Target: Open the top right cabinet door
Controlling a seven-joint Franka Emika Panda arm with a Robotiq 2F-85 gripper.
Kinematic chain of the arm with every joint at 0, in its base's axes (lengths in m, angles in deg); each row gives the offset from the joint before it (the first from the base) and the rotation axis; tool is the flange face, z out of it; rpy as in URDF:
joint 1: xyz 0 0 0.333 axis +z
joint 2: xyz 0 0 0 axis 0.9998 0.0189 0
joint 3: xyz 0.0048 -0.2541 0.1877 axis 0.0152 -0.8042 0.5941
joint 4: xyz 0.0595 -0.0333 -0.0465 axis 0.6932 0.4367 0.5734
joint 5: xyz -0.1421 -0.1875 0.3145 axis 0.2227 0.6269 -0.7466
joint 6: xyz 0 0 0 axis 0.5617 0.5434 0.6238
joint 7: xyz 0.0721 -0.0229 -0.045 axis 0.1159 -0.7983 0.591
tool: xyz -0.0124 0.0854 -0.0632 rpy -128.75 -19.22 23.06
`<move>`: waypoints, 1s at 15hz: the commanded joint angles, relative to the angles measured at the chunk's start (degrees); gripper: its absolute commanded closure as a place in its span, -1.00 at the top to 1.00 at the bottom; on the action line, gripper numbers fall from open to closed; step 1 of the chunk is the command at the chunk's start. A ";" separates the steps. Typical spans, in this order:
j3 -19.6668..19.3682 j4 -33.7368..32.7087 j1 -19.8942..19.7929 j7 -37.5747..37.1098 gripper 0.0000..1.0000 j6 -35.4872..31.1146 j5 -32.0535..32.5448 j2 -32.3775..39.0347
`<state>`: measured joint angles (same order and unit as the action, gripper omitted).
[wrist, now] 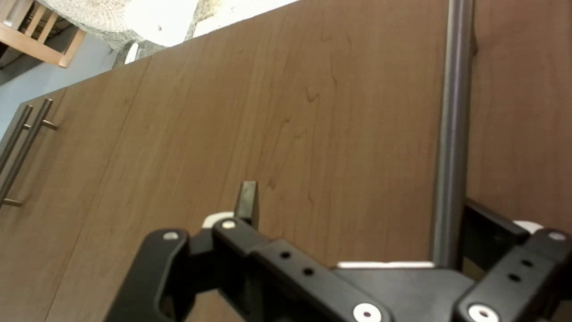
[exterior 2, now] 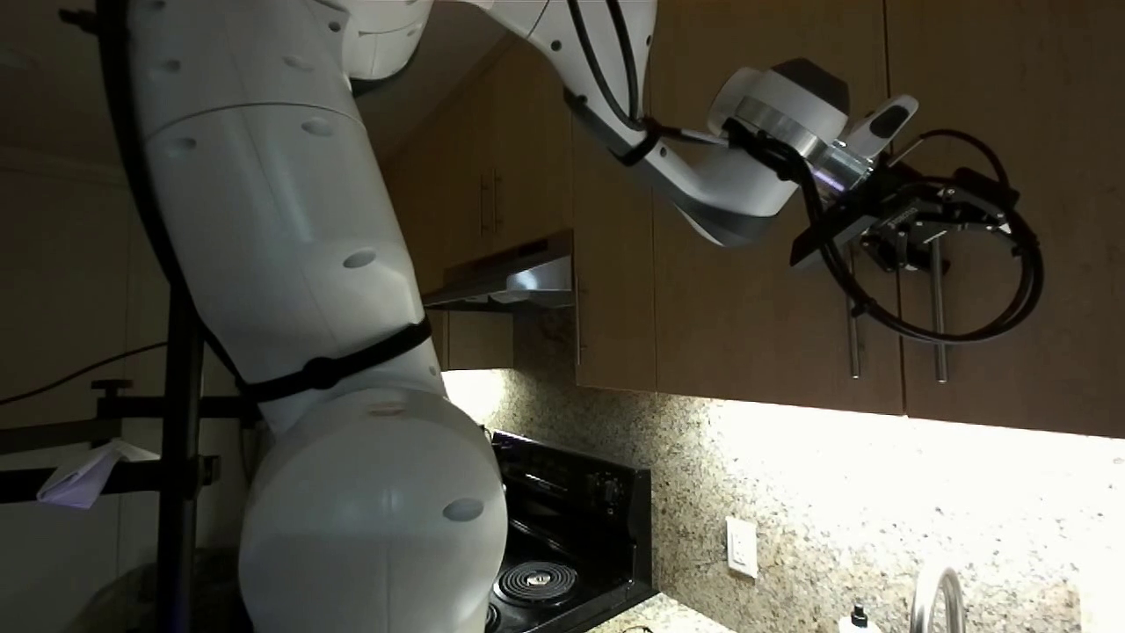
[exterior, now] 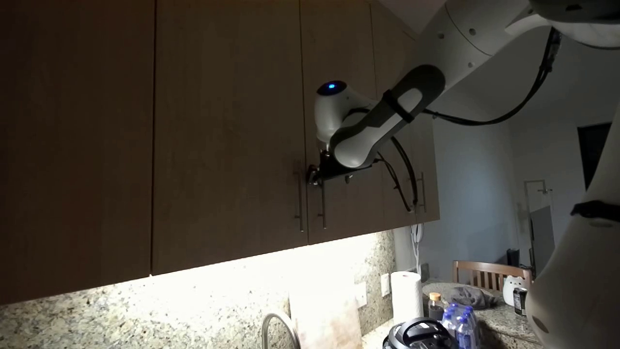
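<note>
Door (wrist: 290,147) is hanging above the lit wall (exterior 2: 984,501), apparently sitting closed and lying in line with its neighbour (exterior: 227,135). Nearest, the hand (wrist: 371,208) is holding its fingers (wrist: 491,230) well apart, clamping nothing. Its cable (exterior 2: 967,338) is looping low in front of the door, so whoever is driving should be watching for a snag. The door's handle (wrist: 452,134) is running between the fingers, just beside the one at the right of the wrist view; whether they are touching, I am not able to tell. Before gripping, the hand should be edging toward that finger, so both sides are meeting the handle evenly. The next handle (exterior 2: 853,352) is standing near, so I would be making that shift small. When pulling, the hand should be following an arc, since the door is probably hinging along the edge opposite the handle. Far beyond, a chair (exterior: 489,266) is standing.
</note>
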<state>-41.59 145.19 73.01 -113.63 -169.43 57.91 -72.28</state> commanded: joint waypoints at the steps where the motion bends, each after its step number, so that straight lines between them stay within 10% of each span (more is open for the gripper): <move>1: -2.66 -1.58 -0.72 -2.36 1.00 2.80 0.26 2.17; 15: -3.96 2.64 -1.17 -8.27 1.00 3.25 -4.79 -3.64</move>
<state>-43.39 146.28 74.28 -120.40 -168.93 52.58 -73.63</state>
